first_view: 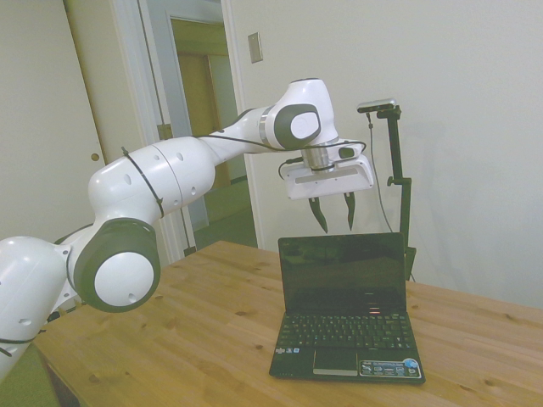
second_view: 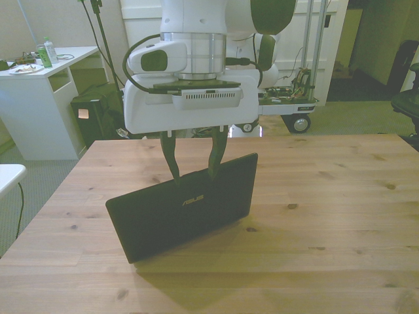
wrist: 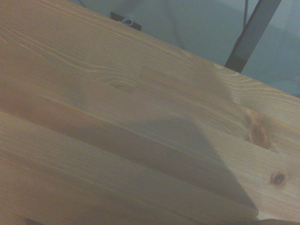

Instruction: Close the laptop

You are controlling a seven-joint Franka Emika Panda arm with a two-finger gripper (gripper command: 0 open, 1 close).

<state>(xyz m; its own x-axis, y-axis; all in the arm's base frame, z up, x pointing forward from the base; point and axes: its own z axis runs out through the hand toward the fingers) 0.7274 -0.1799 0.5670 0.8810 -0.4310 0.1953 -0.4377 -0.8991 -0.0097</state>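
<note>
The laptop (first_view: 346, 305) stands open, its screen upright, near the middle of the wooden table (first_view: 195, 339). The gripper (first_view: 333, 225) hangs just above the lid's top edge, its 2 fingers spread apart and holding nothing (lid logo faces the front view).

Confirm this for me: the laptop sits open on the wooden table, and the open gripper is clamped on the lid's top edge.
Not quite. The side view shows the gripper hanging open above the laptop lid, not clamped on it. The laptop does sit open on the wooden table.
</note>
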